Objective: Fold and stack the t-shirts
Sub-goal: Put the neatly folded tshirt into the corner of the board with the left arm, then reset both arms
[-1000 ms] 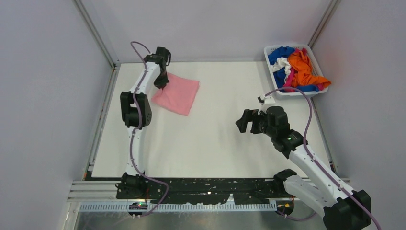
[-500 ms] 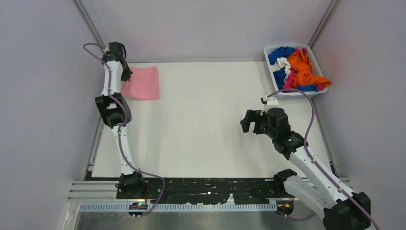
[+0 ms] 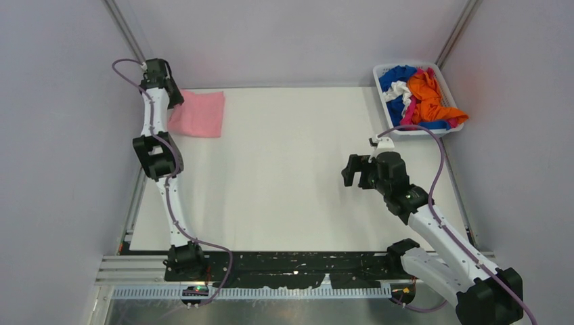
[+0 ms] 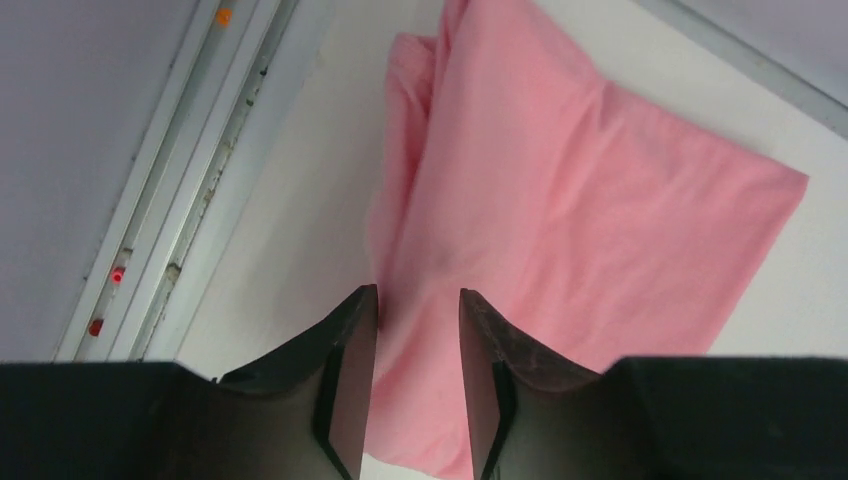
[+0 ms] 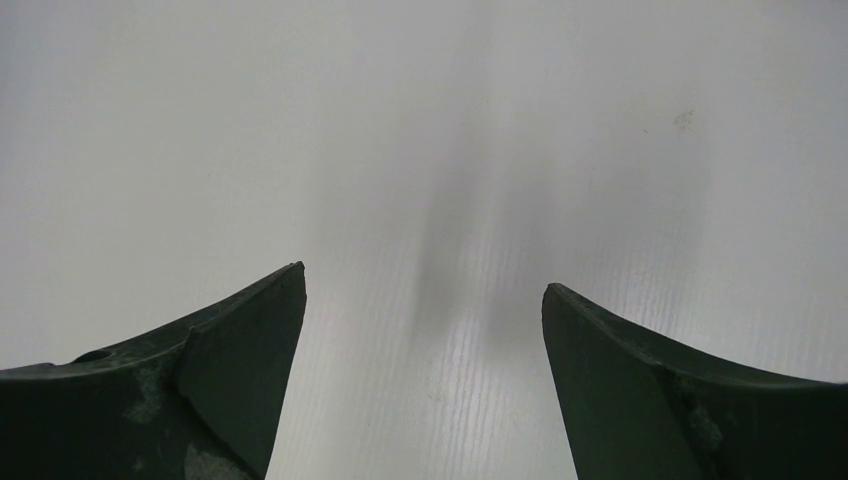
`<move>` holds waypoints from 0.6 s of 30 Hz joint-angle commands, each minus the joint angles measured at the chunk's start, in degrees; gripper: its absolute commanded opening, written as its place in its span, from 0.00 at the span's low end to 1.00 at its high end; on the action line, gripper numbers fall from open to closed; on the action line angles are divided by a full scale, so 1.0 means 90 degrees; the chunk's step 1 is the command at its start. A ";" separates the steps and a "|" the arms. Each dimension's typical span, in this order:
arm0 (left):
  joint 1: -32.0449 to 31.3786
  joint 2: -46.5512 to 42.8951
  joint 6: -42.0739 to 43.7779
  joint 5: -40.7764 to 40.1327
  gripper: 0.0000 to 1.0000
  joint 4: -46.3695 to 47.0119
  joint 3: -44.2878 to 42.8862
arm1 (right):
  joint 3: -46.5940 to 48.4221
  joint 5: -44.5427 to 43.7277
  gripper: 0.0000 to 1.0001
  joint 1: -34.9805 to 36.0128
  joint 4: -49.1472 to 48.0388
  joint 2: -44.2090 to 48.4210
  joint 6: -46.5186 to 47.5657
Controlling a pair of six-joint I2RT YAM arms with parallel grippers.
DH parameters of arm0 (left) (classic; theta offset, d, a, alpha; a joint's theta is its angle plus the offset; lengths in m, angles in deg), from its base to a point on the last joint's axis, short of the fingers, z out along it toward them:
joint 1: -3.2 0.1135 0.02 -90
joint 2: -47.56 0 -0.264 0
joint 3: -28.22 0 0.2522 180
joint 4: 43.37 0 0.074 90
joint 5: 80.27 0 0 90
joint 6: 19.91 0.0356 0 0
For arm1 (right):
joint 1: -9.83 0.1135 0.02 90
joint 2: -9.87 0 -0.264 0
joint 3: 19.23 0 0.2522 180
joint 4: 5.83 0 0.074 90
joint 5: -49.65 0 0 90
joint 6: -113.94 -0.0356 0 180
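A light pink t-shirt point(image 3: 198, 114) lies folded into a rectangle at the table's far left corner. My left gripper point(image 3: 174, 101) hovers at its left edge. In the left wrist view the same pink shirt point(image 4: 580, 220) fills the middle, and the left gripper point(image 4: 418, 295) stands a little open above the cloth, whose left part is still raised and creased, with nothing pinched. My right gripper point(image 3: 346, 170) is wide open over bare table at mid right, its jaws empty in the right wrist view point(image 5: 424, 280). Orange point(image 3: 430, 98), royal blue point(image 3: 396, 74), white point(image 3: 399, 89) and hot pink point(image 3: 411, 112) t-shirts lie crumpled in the basket.
The white slotted basket point(image 3: 414, 133) stands at the far right corner, with orange cloth hanging over its right rim. A metal frame rail point(image 4: 200, 170) runs along the table's left edge, close to the folded shirt. Grey walls close in the table's left, back and right sides.
The left arm carried the folded pink shirt from mid-left to the far left corner, and its jaws have parted from the cloth. The right arm has barely moved.
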 commanded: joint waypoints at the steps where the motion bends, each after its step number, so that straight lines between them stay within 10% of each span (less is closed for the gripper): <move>1: 0.0087 0.0075 0.0002 0.0223 0.40 0.0733 -0.0530 | 0.0040 -0.0183 0.96 -0.0029 -0.0118 0.0061 0.0044; 3: 0.0089 -0.0042 0.0008 0.0142 0.46 0.0711 -0.0589 | 0.0052 -0.0189 0.95 -0.0026 -0.0081 0.0067 0.0026; 6: 0.0063 -0.0573 -0.0055 0.0168 0.96 0.0688 -0.0286 | 0.0061 -0.0249 0.96 -0.0021 -0.0071 0.0066 -0.0026; 13: -0.0622 -0.2519 -0.0104 0.0067 1.00 0.0114 0.0537 | 0.0191 -0.0532 0.95 -0.0021 -0.0036 0.0008 -0.0291; 18: -0.1640 -0.4540 -0.0837 0.0238 1.00 0.0336 0.3045 | 0.0157 -0.0593 0.96 -0.0031 -0.0138 -0.0083 -0.0503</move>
